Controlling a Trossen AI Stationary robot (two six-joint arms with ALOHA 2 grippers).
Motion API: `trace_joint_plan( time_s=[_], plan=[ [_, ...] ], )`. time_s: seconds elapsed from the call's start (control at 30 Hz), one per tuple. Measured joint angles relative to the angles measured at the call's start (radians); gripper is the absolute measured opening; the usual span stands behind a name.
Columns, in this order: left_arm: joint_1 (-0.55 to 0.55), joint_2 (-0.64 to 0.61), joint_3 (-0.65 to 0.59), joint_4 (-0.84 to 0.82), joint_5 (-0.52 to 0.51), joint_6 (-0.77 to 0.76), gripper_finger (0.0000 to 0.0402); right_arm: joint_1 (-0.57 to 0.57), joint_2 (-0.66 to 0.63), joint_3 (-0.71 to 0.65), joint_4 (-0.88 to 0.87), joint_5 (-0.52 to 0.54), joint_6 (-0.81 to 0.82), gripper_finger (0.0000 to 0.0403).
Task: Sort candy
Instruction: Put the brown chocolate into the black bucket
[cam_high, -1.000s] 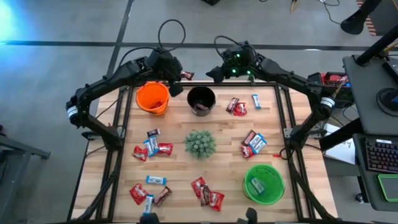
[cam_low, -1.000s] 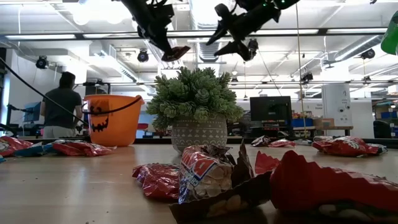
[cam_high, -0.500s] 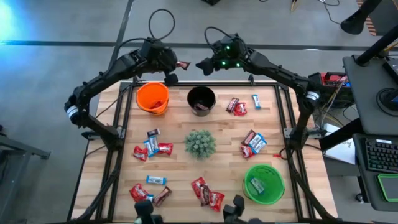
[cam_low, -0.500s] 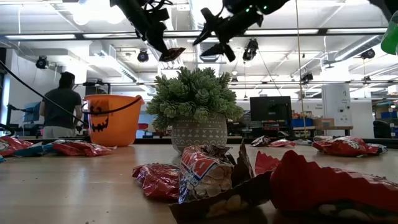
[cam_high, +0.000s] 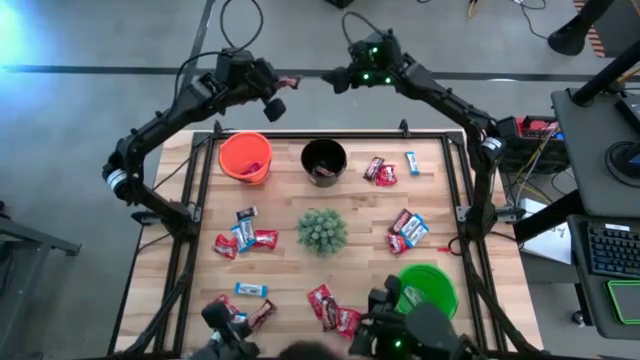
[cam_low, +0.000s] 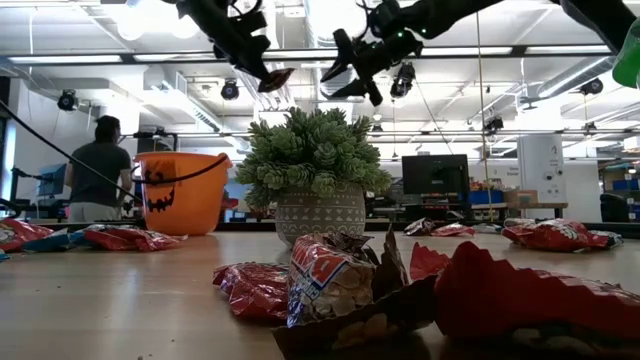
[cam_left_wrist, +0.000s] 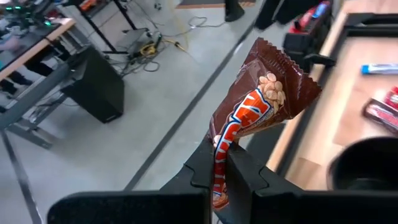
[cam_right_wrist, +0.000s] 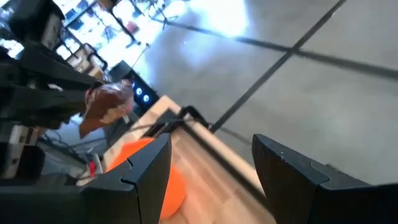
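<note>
Seen from above, a light wooden table (cam_high: 330, 275) carries three small buckets and a scatter of flat wrapped candy. At the far left stands an orange plastic bucket (cam_high: 245, 157), just to its right a black bucket (cam_high: 324, 159) with a wrapper inside, and at the near right a green bucket (cam_high: 425, 292). A spiky green plant ball (cam_high: 322, 230) sits at the table's centre. Both dark arms are raised beyond the table's far edge, over the grey floor. The left gripper (cam_high: 281, 85) is clamped on a dark brown candy wrapper with orange and white print (cam_left_wrist: 261, 102); its wrist camera shows the two fingers pinched tight on the wrapper's lower end, the rest sticking up above them. The right gripper (cam_high: 332, 80) hovers just to the right of it, facing it, fingers about half open and holding nothing. The other candy lies on the table: a red and blue-white cluster (cam_high: 243, 236) at mid left, a few pieces (cam_high: 238, 305) at near left, red and brown ones (cam_high: 333, 309) at near centre, a group (cam_high: 408, 229) at mid right, and red pieces (cam_high: 379, 171) beside a blue-white one (cam_high: 412, 163) at far right. In the low view a person (cam_low: 99, 170) stands in the room behind.
</note>
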Motion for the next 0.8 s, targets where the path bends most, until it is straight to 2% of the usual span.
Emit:
trace_joint_plan(
  time_s=[0.27,0.47,0.63,0.8],
  plan=[
    [0.027,0.013,0.000,0.036,0.005,-0.027,0.0001,-0.035,0.002,0.000,-0.004,-0.031,-0.004,0.0215],
    [0.026,0.022,0.000,0.041,0.093,-0.027,0.0001,-0.014,0.002,-0.002,0.043,-0.142,0.037,0.0215],
    [0.025,0.022,0.000,0.046,0.117,-0.026,0.0001,0.023,0.002,-0.003,0.064,-0.153,0.075,0.0215],
    [0.023,0.023,0.000,0.051,0.187,-0.022,0.0001,0.059,0.001,-0.002,0.111,-0.153,0.080,0.0215]
  ],
)
